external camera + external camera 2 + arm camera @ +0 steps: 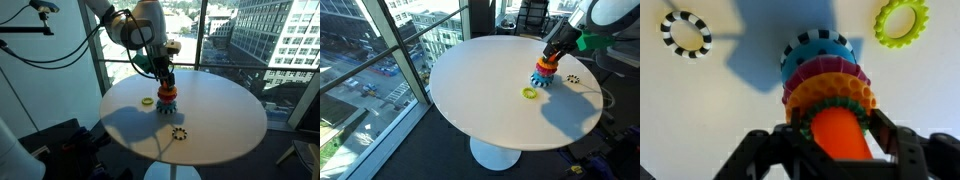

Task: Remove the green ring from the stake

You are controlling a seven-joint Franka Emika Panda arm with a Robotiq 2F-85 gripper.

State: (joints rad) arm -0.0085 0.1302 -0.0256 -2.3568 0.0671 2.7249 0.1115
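In the wrist view the black two-fingered gripper shows at the bottom edge. Its jaws stand apart, one on each side of the short upright orange plastic stake. Just past the fingertips sits the small scallop-edged green ring, threaded on the stake as the topmost piece of the toy. It fills the gap between the jaws, and I cannot tell whether they already press on it.

Under it, the stacked orange, pink and blue rings step down towards the table.

The step in hand looks like the grasp itself, since the green ring is not yet lifted. The next move calls for a firm pinch on the ring's rim (not on the stake). Then comes a straight pull along the stake, so the ring does not bind and drag the whole toy with it.

Farther off on the round white tabletop lie a loose yellow-green toothed ring and a black-and-white striped ring. Both are well apart from the stack.

Beyond the table, in an exterior view, tall glass windows look onto city buildings.
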